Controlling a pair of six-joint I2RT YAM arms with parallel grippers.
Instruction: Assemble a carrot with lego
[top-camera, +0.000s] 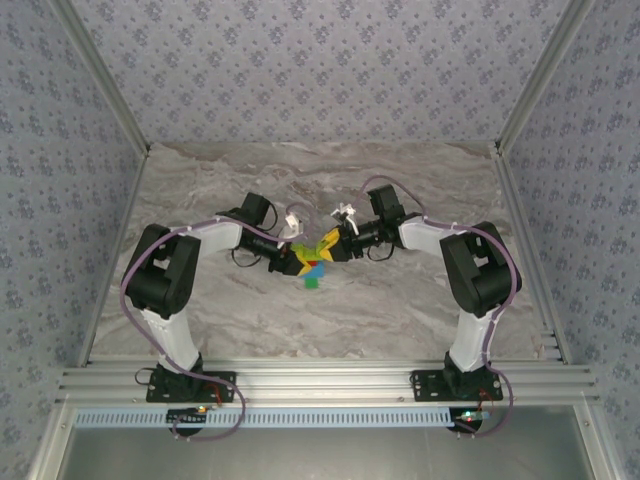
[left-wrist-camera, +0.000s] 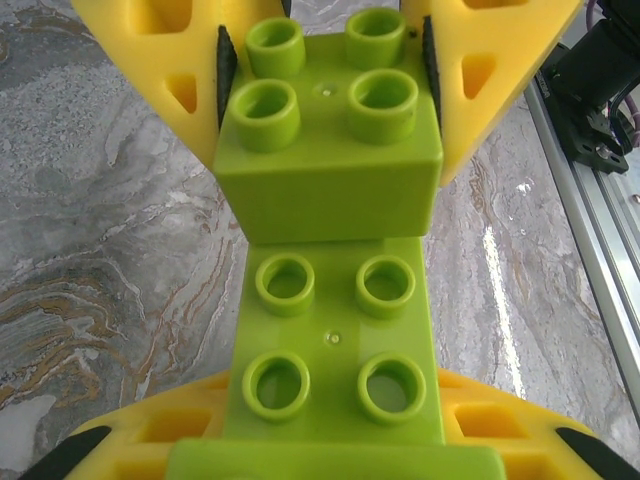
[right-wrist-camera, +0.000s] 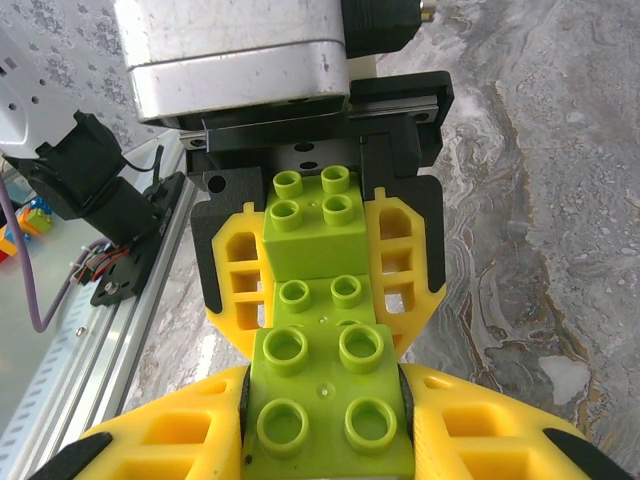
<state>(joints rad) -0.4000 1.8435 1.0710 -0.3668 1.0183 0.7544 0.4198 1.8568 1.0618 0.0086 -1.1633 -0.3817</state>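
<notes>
Marbled tabletop (top-camera: 420, 320) is stretching between papered walls, and the two arms are meeting over its middle. From the left, the left gripper (top-camera: 298, 260) is pinching one end brick of the carrot (left-wrist-camera: 335, 330), whose lime-green part is hanging between the arms. Its long axis is running straight from one gripper to the other, studs facing the wrist cameras. More lego (top-camera: 312, 272), red, blue and green, is showing just nearer the bases; whether joined on, I cannot tell. From the right, the right gripper (right-wrist-camera: 325, 385) is clamping the opposite end brick tightly. Neither arm is nearer, so I'd judge one must be letting go first.
</notes>
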